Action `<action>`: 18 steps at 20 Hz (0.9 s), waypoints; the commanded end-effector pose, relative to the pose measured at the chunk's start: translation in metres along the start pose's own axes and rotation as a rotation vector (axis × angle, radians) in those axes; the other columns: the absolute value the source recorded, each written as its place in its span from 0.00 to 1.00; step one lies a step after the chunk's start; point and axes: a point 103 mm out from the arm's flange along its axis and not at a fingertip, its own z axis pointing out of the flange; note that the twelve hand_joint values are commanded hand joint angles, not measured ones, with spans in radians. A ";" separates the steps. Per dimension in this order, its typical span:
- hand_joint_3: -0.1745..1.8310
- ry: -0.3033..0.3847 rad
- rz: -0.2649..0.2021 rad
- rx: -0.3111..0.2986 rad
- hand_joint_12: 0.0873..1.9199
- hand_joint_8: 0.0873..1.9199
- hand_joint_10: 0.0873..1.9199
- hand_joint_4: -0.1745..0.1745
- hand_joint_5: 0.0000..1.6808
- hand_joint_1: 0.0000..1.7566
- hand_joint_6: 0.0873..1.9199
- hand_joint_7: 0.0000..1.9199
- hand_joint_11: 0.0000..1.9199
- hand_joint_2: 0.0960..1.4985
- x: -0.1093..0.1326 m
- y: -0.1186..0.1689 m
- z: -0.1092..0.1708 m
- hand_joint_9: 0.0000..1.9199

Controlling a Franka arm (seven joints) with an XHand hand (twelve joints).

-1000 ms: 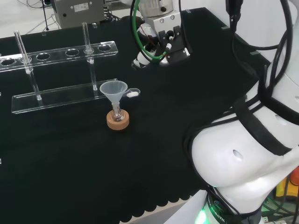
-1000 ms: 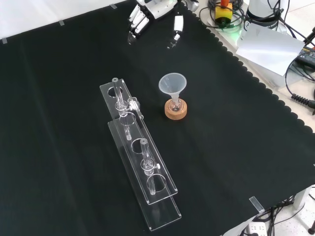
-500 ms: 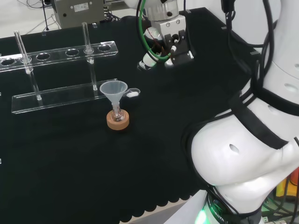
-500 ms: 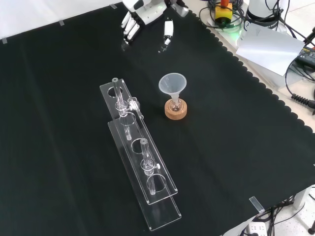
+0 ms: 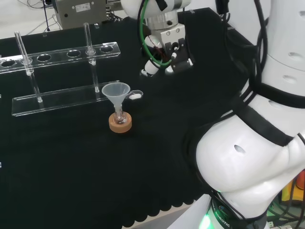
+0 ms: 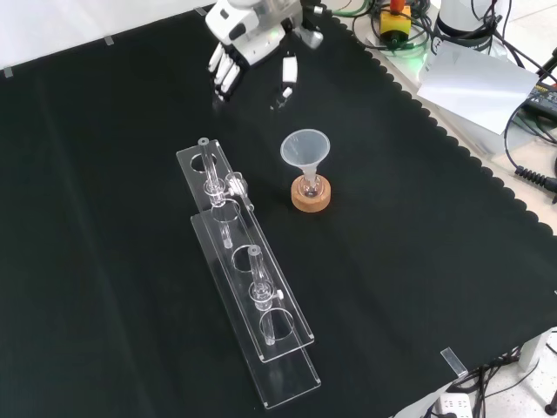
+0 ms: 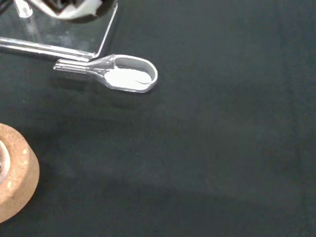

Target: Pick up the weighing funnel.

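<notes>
Since the earlier frames the hand point(image 6: 246, 39) has shifted toward the rack point(image 5: 62, 98), fingers point(image 6: 224, 74) straight, holding nothing. In the head view, rack, funnel point(image 5: 116, 90) and weighing funnel point(image 5: 135, 95) lie close together on the bench point(image 5: 71, 167), left of the hand. Risk: fingers strike rack or funnel; tilting the weighing funnel spills its white powder point(image 7: 126, 78).

Matt cloth point(image 7: 222, 148); glossy weighing funnel point(image 7: 126, 78); cork ring point(image 7: 15, 177).
</notes>
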 end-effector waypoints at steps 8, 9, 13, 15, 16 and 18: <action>0.45 0.016 -0.047 0.035 0.66 0.33 0.24 0.33 0.35 0.47 0.00 0.25 0.27 0.36 0.001 0.064 0.067 0.40; 0.45 0.018 -0.047 0.035 0.66 0.33 0.24 0.33 0.35 0.47 0.00 0.25 0.27 0.35 0.002 0.066 0.068 0.40; 0.45 0.020 -0.050 0.028 0.67 0.33 0.24 0.33 0.36 0.48 0.00 0.24 0.27 0.35 0.005 0.069 0.073 0.40; 0.45 0.026 -0.048 0.030 0.67 0.33 0.24 0.33 0.36 0.48 0.00 0.24 0.27 0.34 0.006 0.070 0.076 0.40; 0.45 0.040 -0.046 0.031 0.67 0.34 0.24 0.33 0.37 0.48 0.00 0.25 0.27 0.34 0.006 0.071 0.078 0.40; 0.45 0.052 -0.048 0.034 0.67 0.34 0.24 0.33 0.37 0.48 0.01 0.25 0.27 0.34 0.008 0.072 0.083 0.40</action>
